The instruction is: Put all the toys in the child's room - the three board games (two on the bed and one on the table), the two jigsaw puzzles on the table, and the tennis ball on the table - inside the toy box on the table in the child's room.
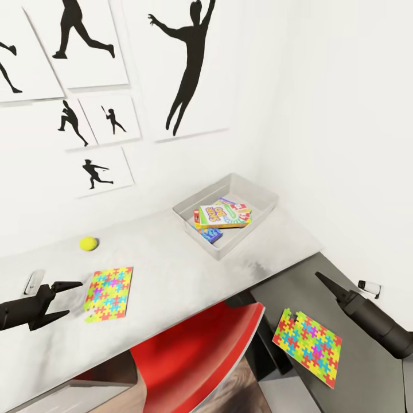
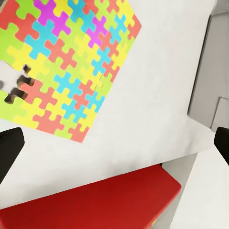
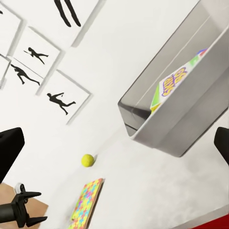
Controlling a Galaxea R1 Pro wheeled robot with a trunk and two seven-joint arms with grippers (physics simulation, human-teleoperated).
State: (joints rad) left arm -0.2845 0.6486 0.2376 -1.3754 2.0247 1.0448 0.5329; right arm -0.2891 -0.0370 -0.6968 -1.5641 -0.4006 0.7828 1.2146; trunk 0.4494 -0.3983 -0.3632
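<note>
Left gripper (image 1: 64, 299): hovering with its fingers spread wide, empty, just left of a jigsaw puzzle (image 1: 109, 293) lying flat on the table (image 1: 172, 269).
Tennis ball (image 1: 88, 244): one, sitting on the table beyond that puzzle.
Toy box (image 1: 261, 198): one, far right on the table, holding what look like three board games (image 1: 222, 217) stacked together.
Second jigsaw puzzle (image 1: 307, 339): lying off the table, on a dark surface lower right.
Right gripper (image 1: 328, 285): pointing toward the table; cannot tell how its fingers are standing.
Risk: thin boards sliding away instead of lifting; the ball rolling if nudged.
</note>
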